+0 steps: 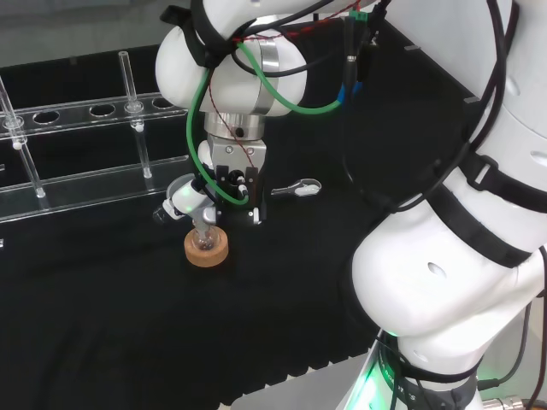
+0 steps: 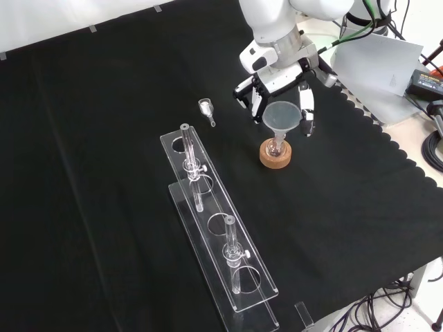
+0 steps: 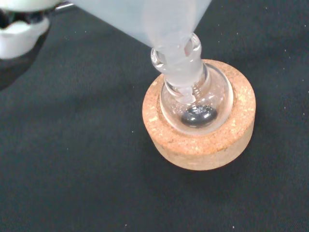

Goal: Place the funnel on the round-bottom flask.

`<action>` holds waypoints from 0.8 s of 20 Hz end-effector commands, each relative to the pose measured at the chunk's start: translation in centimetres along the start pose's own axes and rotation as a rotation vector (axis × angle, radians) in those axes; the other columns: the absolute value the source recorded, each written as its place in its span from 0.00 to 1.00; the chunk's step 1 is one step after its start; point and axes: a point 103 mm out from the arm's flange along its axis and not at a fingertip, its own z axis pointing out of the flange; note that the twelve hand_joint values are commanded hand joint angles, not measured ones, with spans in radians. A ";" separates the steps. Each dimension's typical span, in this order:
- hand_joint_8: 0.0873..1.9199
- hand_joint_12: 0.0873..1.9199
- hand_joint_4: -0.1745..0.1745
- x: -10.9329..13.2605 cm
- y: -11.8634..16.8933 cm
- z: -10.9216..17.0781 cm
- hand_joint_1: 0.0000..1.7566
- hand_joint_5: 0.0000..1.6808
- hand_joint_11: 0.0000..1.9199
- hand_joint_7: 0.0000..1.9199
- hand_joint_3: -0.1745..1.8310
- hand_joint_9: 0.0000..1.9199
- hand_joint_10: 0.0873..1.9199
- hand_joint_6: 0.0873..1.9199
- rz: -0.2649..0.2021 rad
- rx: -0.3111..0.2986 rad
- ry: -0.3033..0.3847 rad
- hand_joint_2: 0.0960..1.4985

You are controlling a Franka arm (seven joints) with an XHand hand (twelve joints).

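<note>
A clear funnel stands with its stem down in the neck of a small round-bottom flask. The flask rests in a cork ring on the black cloth. In the wrist view the funnel stem reaches inside the flask, and the cork ring lies under it. The hand hangs over the funnel, with fingers down both sides of the cone and curled against it. In the head view the funnel leans left above the cork ring, below the hand.
A clear tube rack with two upright tubes lies in front of the flask in the front view; in the head view the rack is at the far left. A small glass piece lies on the cloth left of the hand.
</note>
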 end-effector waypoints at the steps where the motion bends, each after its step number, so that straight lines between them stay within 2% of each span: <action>1: 0.26 0.81 0.53 -0.1 0.2 0.2 0.52 0.56 0.02 0.64 0.44 0.54 0.15 0.30 -0.007 -0.021 0.004 0.28; 5: 0.26 0.81 0.53 -0.2 0.4 0.3 0.52 0.56 0.02 0.64 0.44 0.54 0.15 0.30 0.001 -0.015 0.007 0.28; 11: 0.26 0.81 0.53 -1.0 0.3 0.5 0.53 0.56 0.02 0.64 0.44 0.53 0.15 0.30 -0.015 0.001 -0.021 0.28; 16: 0.26 0.81 0.53 -1.1 0.3 0.6 0.53 0.56 0.02 0.63 0.44 0.53 0.15 0.30 -0.006 -0.002 -0.003 0.28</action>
